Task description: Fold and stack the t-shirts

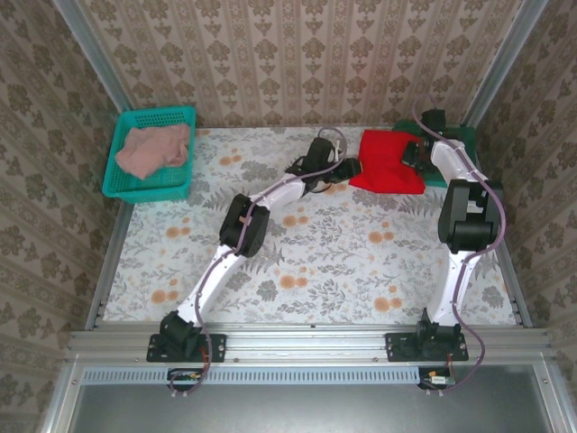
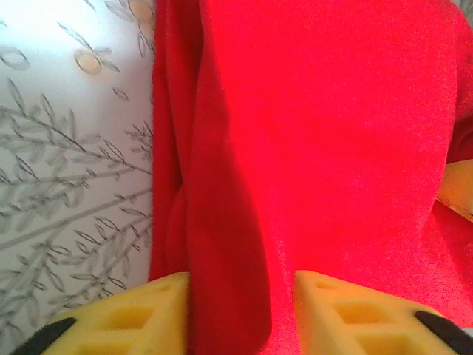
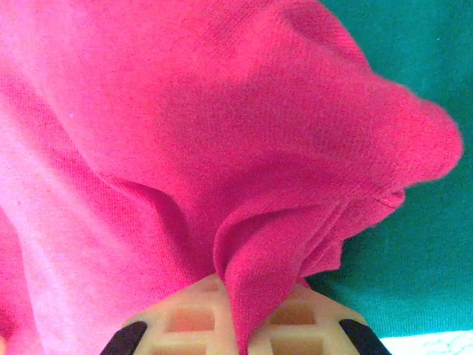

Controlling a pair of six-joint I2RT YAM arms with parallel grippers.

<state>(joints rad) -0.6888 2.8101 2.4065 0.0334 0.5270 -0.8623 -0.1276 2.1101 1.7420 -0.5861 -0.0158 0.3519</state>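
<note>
- the left gripper (image 2: 242, 296) runs off the bottom edge of its wrist view; a fold of the red tee (image 2: 332, 148) sits between the fingers, can't tell if it's pinched
- green tee (image 1: 471, 135) is mostly buried under the red one and the right arm (image 1: 469, 216), just corners poking out
- pink tee (image 1: 153, 149) in the basket (image 1: 149, 115) is too small for detail

A teal mesh basket (image 1: 149, 188) is sitting at the far left corner of the table (image 1: 343, 262). A flowered cloth is covering the table, and patterned wallpaper (image 1: 297, 54) is surrounding it.
</note>
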